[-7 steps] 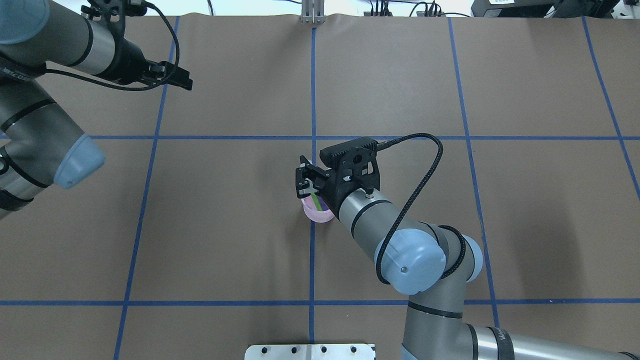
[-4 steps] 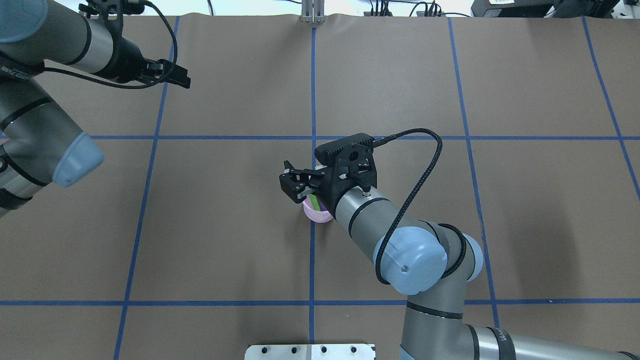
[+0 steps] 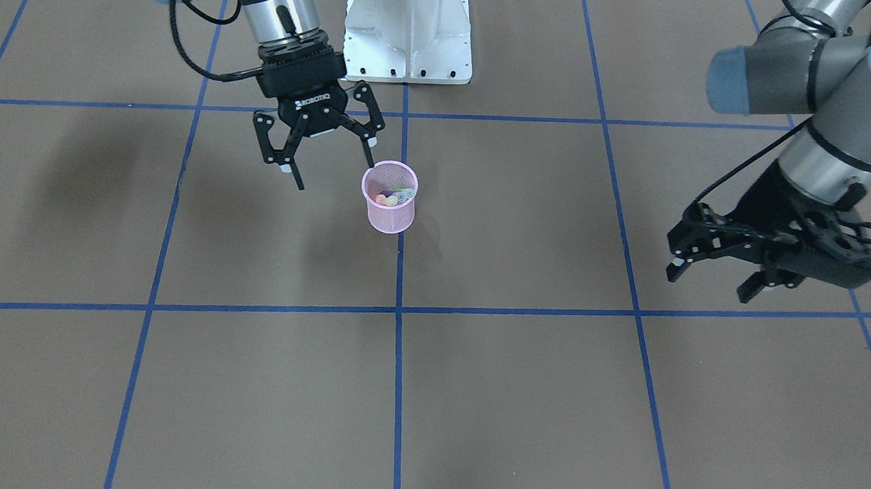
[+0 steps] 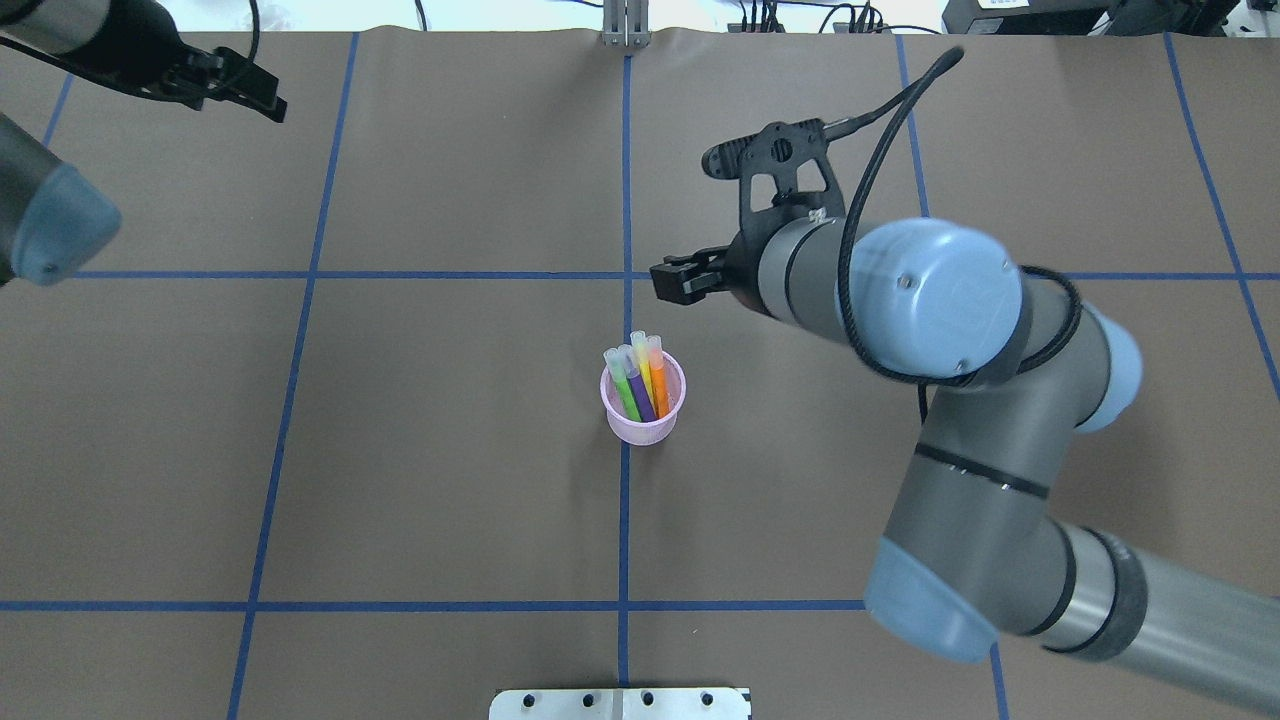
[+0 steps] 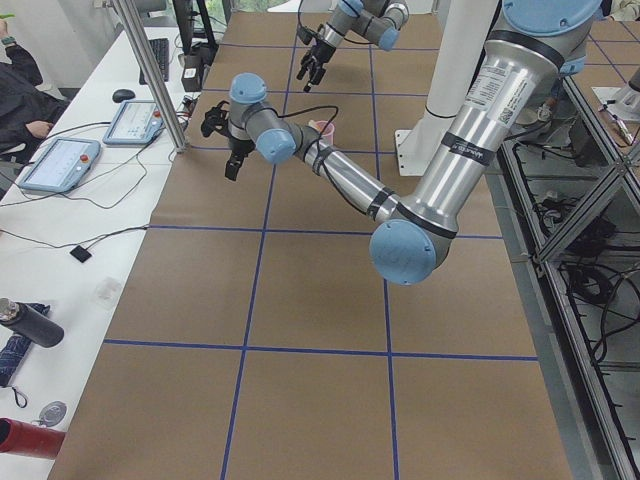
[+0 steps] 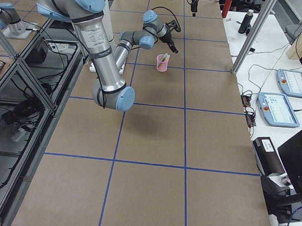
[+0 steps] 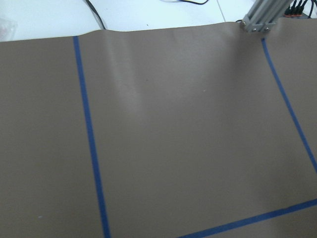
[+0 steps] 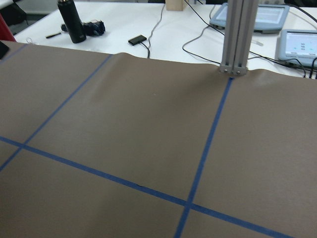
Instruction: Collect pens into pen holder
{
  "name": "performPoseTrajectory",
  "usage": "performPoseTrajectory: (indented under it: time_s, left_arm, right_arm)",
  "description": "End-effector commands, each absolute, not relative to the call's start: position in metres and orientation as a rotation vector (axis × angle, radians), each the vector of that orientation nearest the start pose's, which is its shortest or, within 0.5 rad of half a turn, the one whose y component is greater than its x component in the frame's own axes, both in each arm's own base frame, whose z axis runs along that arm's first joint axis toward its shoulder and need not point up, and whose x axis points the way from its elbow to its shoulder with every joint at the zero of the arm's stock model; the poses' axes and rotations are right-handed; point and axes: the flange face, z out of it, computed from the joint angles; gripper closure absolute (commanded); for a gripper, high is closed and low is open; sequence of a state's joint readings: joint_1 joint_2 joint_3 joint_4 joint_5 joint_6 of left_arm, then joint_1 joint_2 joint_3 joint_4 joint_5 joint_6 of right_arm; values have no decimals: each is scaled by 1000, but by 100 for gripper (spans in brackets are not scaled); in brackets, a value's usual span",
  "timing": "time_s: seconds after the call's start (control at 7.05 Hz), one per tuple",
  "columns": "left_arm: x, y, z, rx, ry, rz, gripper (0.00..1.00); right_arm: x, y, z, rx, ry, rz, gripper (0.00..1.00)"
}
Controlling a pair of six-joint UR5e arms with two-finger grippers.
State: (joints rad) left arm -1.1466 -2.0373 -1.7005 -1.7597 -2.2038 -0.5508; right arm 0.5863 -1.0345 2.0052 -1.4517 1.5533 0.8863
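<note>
The pink mesh pen holder stands upright at the table's middle on a blue tape line. The green pen, purple pen and orange pen stand inside it, cap ends up. It also shows in the front view, the left view and the right view. My right gripper is open and empty, raised beside the holder and apart from it; overhead it sits beyond the cup. My left gripper is open and empty, far off near the table's far left.
The brown paper table carries a blue tape grid. The white robot base plate is at the near edge. A metal post stands at the far edge. Both wrist views show paper and tape.
My right gripper has lifted off the pen holder and pulled away a little to the right, uncovering the pens. My left gripper has drawn further toward the far left corner.
</note>
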Motion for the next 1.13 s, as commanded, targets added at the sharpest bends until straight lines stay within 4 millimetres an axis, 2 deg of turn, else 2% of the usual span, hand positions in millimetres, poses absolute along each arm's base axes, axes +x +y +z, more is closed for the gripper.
performPoseTrajectory:
  time_s: [0.0,0.14,0.28,0.43,0.57,0.71,0.85,0.99]
  left_arm:
    - [122,-632,343,226,747,204,0]
    - [85,-633,360,148,703,142,0]
    - [43,-643,387,164,674,213,0]
    - [-1,-636,432,163,657,269,0]
    - [-43,-621,466,156,656,205,0]
    - [-62,-617,481,154,666,178,0]
    - [-66,-603,502,130,670,162,0]
    - [-62,-597,522,152,665,172,0]
  right_arm:
    - [-294,-490,190,400,-835,-128,0]
    - [-275,-494,206,190,-825,-109,0]
    - [-238,-508,225,120,-793,-35,0]
    - [-196,-515,274,88,-754,-12,0]
    - [-164,-524,318,72,-712,-64,0]
    - [-125,-536,371,48,-662,-88,0]
    - [-97,-536,418,17,-628,-117,0]
    - [-61,-533,450,10,-618,-131,0]
